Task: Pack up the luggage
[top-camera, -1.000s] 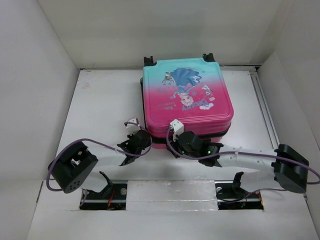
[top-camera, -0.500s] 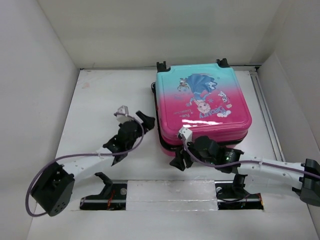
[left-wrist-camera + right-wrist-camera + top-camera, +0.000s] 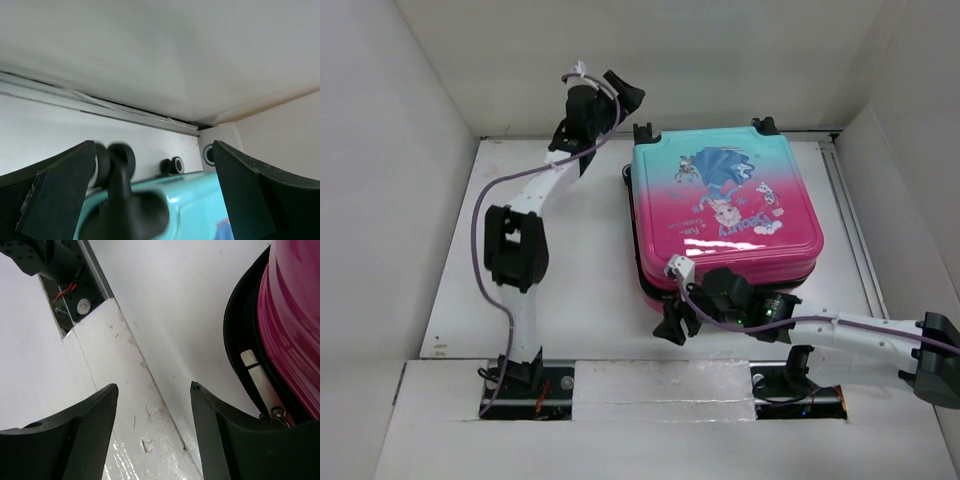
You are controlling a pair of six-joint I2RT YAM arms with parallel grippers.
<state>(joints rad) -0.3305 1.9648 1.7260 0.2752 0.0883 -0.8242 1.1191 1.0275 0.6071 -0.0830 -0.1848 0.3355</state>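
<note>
We are swinging the left gripper (image 3: 617, 97), jaws apart and empty, from the closed suitcase's (image 3: 725, 215) near-left corner to its wheels (image 3: 122, 157) by the back wall (image 3: 720, 50), while the right gripper (image 3: 672, 322), likewise spread, is hovering at its zipper (image 3: 257, 372), and gripping a wheel with the left one comes next.

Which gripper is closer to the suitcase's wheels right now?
Left. The left gripper hovers beside the wheels at the luggage's far edge; the right gripper sits at its near edge, by the zipper.
</note>
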